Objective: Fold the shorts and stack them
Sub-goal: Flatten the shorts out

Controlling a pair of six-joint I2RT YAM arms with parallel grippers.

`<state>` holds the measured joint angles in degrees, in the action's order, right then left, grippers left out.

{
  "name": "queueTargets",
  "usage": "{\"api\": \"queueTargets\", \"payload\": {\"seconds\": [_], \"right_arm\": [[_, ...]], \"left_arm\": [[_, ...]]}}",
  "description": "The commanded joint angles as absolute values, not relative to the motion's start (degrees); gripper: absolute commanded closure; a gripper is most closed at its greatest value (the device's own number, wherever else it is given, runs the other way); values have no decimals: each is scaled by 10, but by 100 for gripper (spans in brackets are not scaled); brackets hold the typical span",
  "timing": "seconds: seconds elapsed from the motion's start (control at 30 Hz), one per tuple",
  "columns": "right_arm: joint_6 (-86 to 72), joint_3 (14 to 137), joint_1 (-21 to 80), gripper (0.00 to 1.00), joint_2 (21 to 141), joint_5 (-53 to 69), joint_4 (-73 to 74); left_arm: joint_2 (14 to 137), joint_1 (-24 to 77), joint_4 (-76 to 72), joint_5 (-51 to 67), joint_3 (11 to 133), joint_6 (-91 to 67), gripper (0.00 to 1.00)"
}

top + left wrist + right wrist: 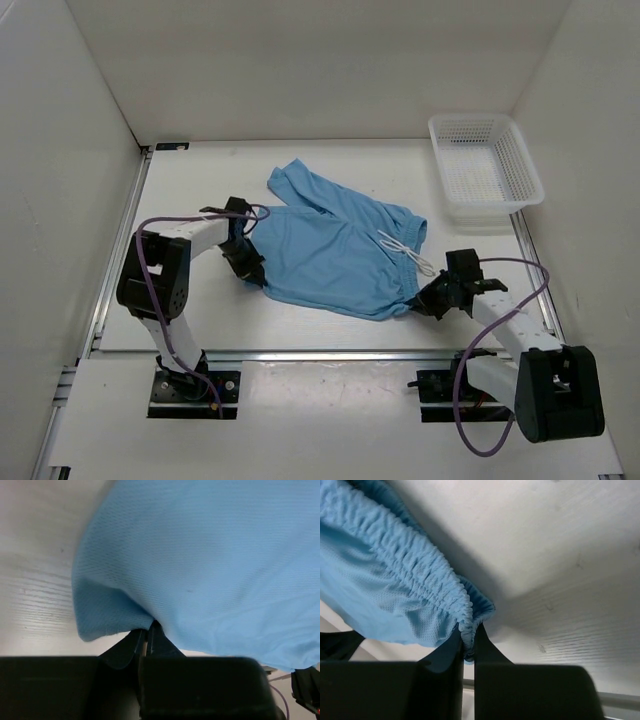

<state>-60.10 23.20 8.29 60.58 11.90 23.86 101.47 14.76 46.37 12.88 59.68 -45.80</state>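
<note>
From above, the shorts point(335, 250) lie spread near the middle of the white table point(200, 320), one leg reaching to the far left and the thin white drawstring point(405, 250) trailing on the right side. The left gripper point(245, 262) is at the left edge of the cloth and the right gripper point(425, 298) at the near right corner. A white mesh basket point(485, 165) stands at the far right, a small gap from the cloth. White walls point(70, 120) close in the left, far and right sides, so any swing has to stay within them.

In the left wrist view, the fingers are pressed together on a fold of the blue knit at its edge. The cloth drapes loosely from the pinch, so it looks light, limp and not slippery.

In the right wrist view, the fingers are nipped on the end of the gathered waistband point(420, 575), which is the thicker, firmer place to hold. The fabric sags away from that grip above the pale, wood-grained surface.

A fabric this soft will probably keep no shape by itself. Edges and corners held taut seem the safest holds.
</note>
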Motion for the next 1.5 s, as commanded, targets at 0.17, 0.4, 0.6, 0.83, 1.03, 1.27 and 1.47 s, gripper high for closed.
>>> {"api": "queueTargets", "payload": {"seconds": [0.17, 0.4, 0.6, 0.83, 1.03, 1.27, 1.47], "right_arm": [[-484, 530, 63, 100, 682, 48, 271], [-363, 1007, 76, 100, 856, 65, 413], [-331, 1032, 89, 100, 788, 70, 425], [-286, 1010, 89, 100, 676, 76, 453], [-251, 1095, 89, 100, 627, 115, 514], [-245, 1205, 89, 100, 587, 142, 557], [-245, 1281, 89, 100, 587, 125, 586]], "left_arm": [[978, 106, 576, 77, 856, -402, 90], [1030, 53, 722, 62, 1351, -379, 90], [896, 19, 643, 105, 1305, -386, 90], [817, 14, 657, 87, 1274, -379, 90], [742, 14, 692, 48, 1331, -379, 90], [712, 14, 738, -20, 1483, -380, 90], [693, 14, 709, -40, 1496, -385, 90]]}}
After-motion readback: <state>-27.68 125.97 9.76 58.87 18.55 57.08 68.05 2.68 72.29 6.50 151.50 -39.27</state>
